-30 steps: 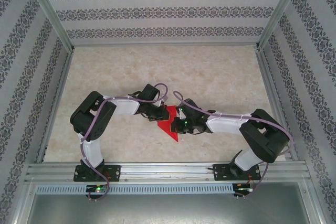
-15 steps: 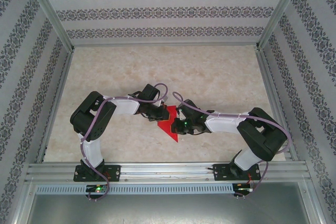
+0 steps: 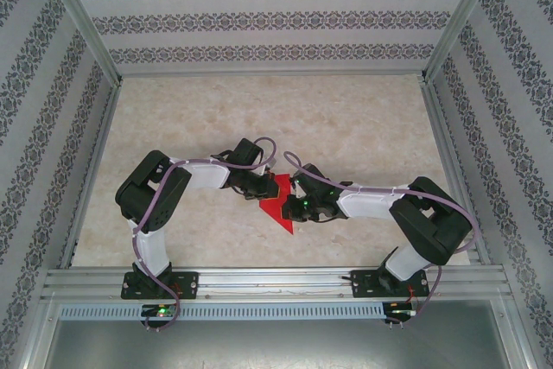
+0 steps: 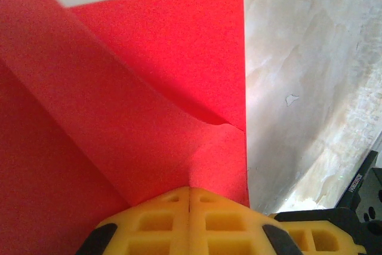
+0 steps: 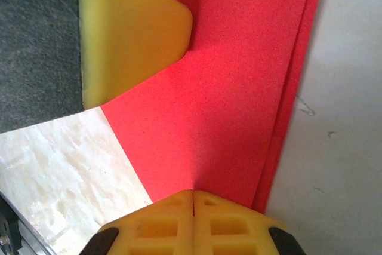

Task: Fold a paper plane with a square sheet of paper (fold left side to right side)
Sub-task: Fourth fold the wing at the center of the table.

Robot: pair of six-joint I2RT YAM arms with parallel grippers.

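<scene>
The red sheet of paper (image 3: 281,213) lies mid-table, folded into a pointed shape with its tip toward the near edge. My left gripper (image 3: 266,187) meets it from the left and my right gripper (image 3: 292,203) from the right. In the left wrist view the yellow jaws (image 4: 190,190) are shut, and a lifted, curling flap of the paper (image 4: 179,58) runs into their seam. In the right wrist view the right gripper (image 5: 193,194) is shut, its tip resting on the flat layered paper (image 5: 239,88). A yellow finger of the left gripper (image 5: 131,34) lies on the paper's far part.
The marbled tabletop (image 3: 346,118) is fenced by aluminium rails, with a front rail (image 3: 276,281) by the arm bases. Patterned walls (image 3: 276,19) close the back and both sides. Both arms bend inward, their elbows out toward the side rails.
The right arm's elbow has shifted slightly to the left. The paper and both grippers stay where they were.
</scene>
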